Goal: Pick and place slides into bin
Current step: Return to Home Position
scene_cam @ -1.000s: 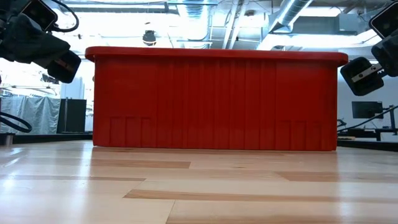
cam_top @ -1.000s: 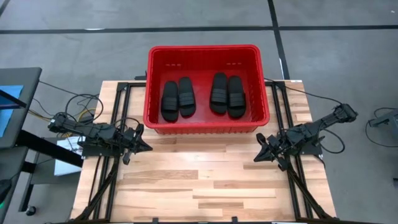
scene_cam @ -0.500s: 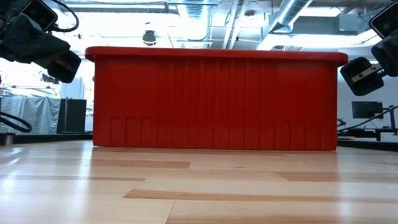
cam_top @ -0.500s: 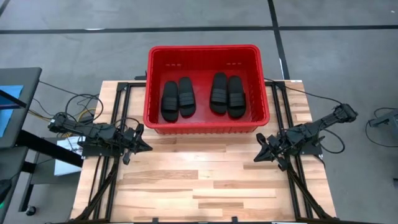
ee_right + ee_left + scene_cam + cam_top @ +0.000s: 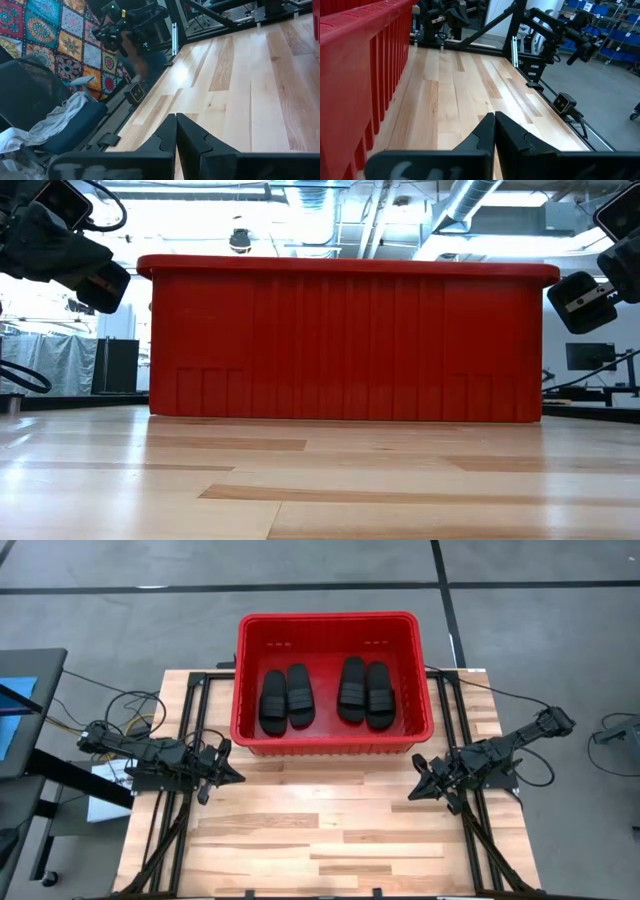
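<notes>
Your left gripper point(image 5: 228, 768) hangs over the table's point(image 5: 320, 840) left side, fingers pressed together on nothing. Your right gripper point(image 5: 422, 783) mirrors it on the right side, likewise closed and holding nothing. Beyond them the bin point(image 5: 330, 747) stands at the far edge, with all four slides point(image 5: 300, 695) lying flat inside in two pairs.

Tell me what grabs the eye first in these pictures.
The big red bin at the table's far edge dominates, with four black slides lying inside it in two pairs. The left gripper and right gripper hang low at the table's two sides, jaws shut and empty, pointing inward.
</notes>
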